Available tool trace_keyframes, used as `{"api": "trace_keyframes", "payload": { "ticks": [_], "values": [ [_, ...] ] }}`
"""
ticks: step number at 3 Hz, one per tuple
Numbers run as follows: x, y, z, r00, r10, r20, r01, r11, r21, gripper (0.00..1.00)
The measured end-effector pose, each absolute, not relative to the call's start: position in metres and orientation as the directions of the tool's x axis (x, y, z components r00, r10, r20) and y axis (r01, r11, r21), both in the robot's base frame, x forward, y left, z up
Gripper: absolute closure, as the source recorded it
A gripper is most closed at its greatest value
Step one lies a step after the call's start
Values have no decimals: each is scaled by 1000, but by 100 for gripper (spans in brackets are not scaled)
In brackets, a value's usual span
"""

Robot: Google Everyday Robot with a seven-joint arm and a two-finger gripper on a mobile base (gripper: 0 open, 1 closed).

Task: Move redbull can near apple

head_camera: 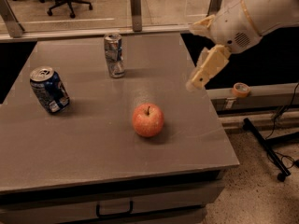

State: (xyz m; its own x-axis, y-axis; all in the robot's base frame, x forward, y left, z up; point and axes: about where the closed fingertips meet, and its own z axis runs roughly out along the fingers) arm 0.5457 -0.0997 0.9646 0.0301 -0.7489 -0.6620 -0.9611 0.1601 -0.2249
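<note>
The redbull can [114,55], slim and silvery-grey with a shiny top, stands upright near the far middle of the grey table [93,139]. The red-orange apple [148,120] with a short dark stem sits nearer the front, right of centre. My gripper [202,76] hangs from the white arm over the table's right edge, above and to the right of the apple and well to the right of the can. It holds nothing.
A wider dark-blue can [49,89] stands tilted at the table's left. A roll of orange tape [240,89] lies on a ledge to the right. A black stand base [271,150] is on the floor at right. Office chairs stand behind the glass.
</note>
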Motion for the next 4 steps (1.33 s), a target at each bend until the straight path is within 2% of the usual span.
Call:
{"api": "trace_keyframes", "payload": {
  "ticks": [1, 3, 4],
  "values": [
    [568, -60, 950, -7, -618, -786, -977, 171, -126, 0],
    [575, -41, 935, -40, -589, -807, -973, 206, -102, 0],
    [601, -11, 926, -36, -549, -835, -963, 242, -117, 0]
  ]
}}
